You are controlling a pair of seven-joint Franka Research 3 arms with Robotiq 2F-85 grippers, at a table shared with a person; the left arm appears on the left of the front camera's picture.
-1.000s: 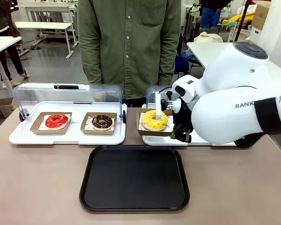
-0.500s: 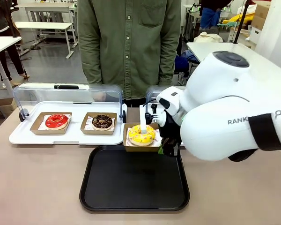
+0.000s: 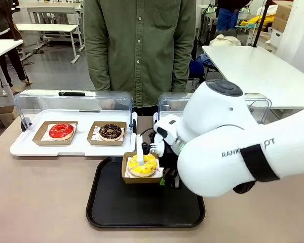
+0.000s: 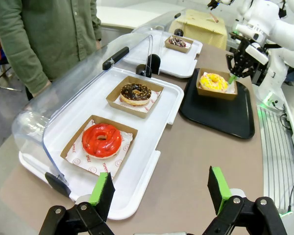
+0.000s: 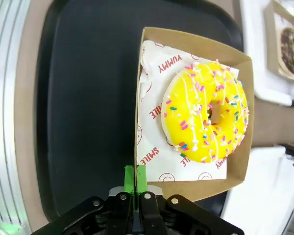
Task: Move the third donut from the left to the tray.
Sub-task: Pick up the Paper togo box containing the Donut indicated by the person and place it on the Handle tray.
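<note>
A matte grey-brown table [image 3: 40,202] stands in an open room with white tables behind, and a person in an olive green buttoned shirt [image 3: 140,45] waits at its far edge. At the centre lies the large flat black plastic tray [image 3: 142,212]. Above its 12 o'clock edge hangs the ring donut with bright yellow icing and small sprinkles [image 3: 142,164], seated in a square brown cardboard liner [image 3: 128,174]. The right gripper [image 5: 135,177] is clenched on the liner's wall, green pads pressed together; its wrist view shows red print on the paper under the donut. The left gripper [image 4: 159,190] hovers released over the table, facing a white tray with a clear lid [image 4: 152,161] that holds a red-iced donut [image 4: 101,140] and a dark sprinkled donut [image 4: 135,92].
</note>
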